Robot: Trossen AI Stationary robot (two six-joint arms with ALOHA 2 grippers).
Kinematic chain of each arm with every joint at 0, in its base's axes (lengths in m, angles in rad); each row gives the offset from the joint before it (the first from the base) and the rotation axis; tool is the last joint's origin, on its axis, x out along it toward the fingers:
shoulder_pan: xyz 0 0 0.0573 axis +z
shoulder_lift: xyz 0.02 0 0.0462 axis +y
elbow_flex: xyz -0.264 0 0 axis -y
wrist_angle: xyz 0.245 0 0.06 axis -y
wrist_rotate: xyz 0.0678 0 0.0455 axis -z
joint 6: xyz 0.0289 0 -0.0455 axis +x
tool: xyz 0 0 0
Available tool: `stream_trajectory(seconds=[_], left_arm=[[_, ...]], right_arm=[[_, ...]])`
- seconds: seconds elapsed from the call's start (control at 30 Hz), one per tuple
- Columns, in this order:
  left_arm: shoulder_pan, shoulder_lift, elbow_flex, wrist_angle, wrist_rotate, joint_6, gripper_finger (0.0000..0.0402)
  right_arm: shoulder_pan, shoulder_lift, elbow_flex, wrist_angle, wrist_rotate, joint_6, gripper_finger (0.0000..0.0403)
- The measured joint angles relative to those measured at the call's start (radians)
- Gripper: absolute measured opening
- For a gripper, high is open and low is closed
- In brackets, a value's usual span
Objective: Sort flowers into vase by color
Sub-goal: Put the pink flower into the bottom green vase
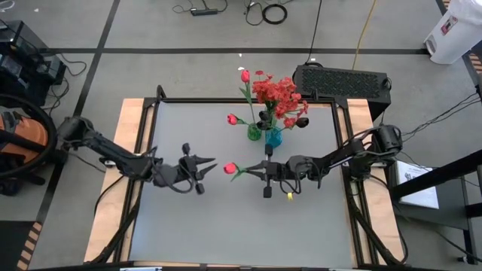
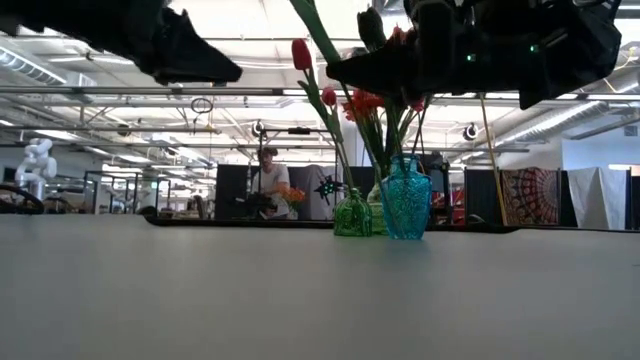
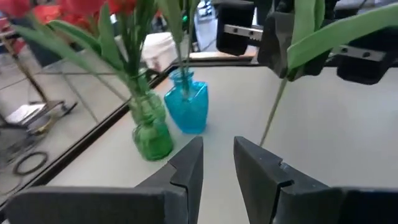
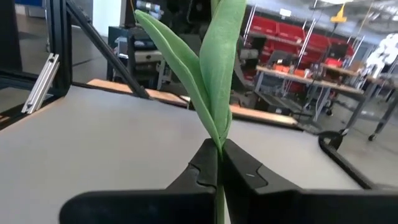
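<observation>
A green vase [image 1: 254, 133] and a blue vase [image 1: 273, 138] stand side by side at the table's far middle. Pinkish-red tulips [image 1: 245, 75] rise from the green one. Red clustered blossoms [image 1: 277, 92] and dark buds [image 1: 302, 120] stand over the blue one. My right gripper [image 1: 261, 169] is shut on one tulip, whose red bud [image 1: 230, 168] points toward the left arm. My left gripper [image 1: 208, 166] hangs open just left of that bud, with nothing between its fingers [image 3: 186, 165]. My right gripper pinches the tulip's green stem [image 4: 219, 154] between its two fingers, just below where the long leaves [image 4: 214, 68] spread. The fingers lie level and point toward the table's left. The flower is lifted clear of the table, and its bare lower stem [image 3: 272, 115] hangs below the gripper.
A black box [image 1: 343, 80] lies behind the table's far right corner. Wooden strips and a dark frame [image 1: 154, 102] border the grey table top. The near half of the table [image 1: 241, 233] is bare. A person [image 2: 268, 180] stands far off in the room.
</observation>
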Motion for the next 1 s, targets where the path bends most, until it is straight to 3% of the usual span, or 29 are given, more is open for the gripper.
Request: stream_trajectory(seconds=[0.1, 0.3, 0.43, 0.77, 1.0], left_arm=[[0.052, 0.008, -0.035, 0.128, 0.102, 0.062, 0.0097], [0.152, 0.008, -0.11, 0.358, 0.429, 0.103, 0.0097], [0.185, 0.015, -0.126, 0.424, 0.543, 0.106, 0.0097], [0.247, 0.235, -0.125, 0.735, 0.634, 0.125, 0.0097], [0.257, 0.366, -0.063, 0.829, 0.654, 0.125, 0.0097]], right_arm=[[-0.002, 0.0, 0.0, 0.016, 0.0, -0.025, 0.0], [-0.025, 0.0, 0.0, 0.027, -0.014, -0.024, 0.0], [-0.041, 0.0, 0.0, 0.047, -0.053, -0.007, 0.0], [-0.06, 0.0, 0.0, 0.056, -0.055, 0.048, 0.0], [-0.06, 0.0, 0.0, 0.053, -0.055, 0.055, 0.0]])
